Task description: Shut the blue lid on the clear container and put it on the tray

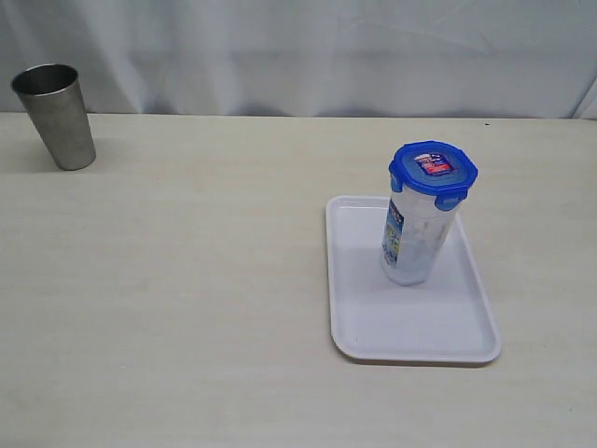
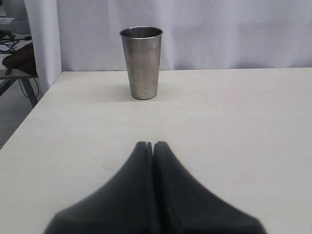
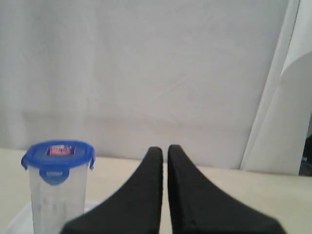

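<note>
Currently, exterior view: the clear container (image 1: 415,238) stands upright on the tray (image 1: 373,327), in its far half. The blue lid (image 1: 433,169) is seated on its mouth with the side flaps (image 1: 452,199) folded down. I judge both task steps complete. No gripper shows in this view. I see nothing inside the container, though the label (image 1: 394,233) hides part of it. A steel cup (image 1: 56,114) stands at the far left corner of the surface (image 1: 187,299), well apart from the tray. Its interior is dark, so I cannot tell its contents.

Left wrist view: the left gripper (image 2: 153,145) is closed, jaws touching, holding nothing, and points toward the steel cup.

Right wrist view: the right gripper (image 3: 165,151) is closed on nothing and apart from the container. The lid sits level.

Next move, as I judge it: verify that every flap has latched, then keep both arms clear.
</note>
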Tool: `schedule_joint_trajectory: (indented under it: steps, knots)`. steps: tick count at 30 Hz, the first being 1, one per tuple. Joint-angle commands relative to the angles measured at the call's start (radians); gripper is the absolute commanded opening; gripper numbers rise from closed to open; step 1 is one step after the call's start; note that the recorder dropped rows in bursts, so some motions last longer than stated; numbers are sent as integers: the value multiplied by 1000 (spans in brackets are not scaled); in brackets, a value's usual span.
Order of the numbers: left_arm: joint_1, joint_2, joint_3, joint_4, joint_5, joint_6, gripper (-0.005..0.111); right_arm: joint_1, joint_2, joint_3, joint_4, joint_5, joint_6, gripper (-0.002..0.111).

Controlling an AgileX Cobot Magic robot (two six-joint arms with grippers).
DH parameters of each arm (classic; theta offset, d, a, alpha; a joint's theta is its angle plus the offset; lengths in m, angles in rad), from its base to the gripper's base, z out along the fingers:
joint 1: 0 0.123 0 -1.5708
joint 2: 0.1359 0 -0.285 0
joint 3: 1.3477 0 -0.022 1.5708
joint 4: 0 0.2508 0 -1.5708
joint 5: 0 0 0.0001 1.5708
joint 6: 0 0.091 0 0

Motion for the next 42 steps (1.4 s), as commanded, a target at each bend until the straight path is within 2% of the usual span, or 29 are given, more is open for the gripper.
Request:
schedule_joint_trajectory:
  steps: [1, 7, 42]
  knots:
    - [-2, -3, 3, -3, -2, 2, 0, -6, -5, 3, 8, 163, -15, 4]
    - [-2, -3, 3, -3, -2, 2, 0, -6, -5, 3, 8, 338, -15, 4]
    - [-2, -3, 3, -3, -2, 2, 0, 11, -5, 3, 4, 358, 13, 4]
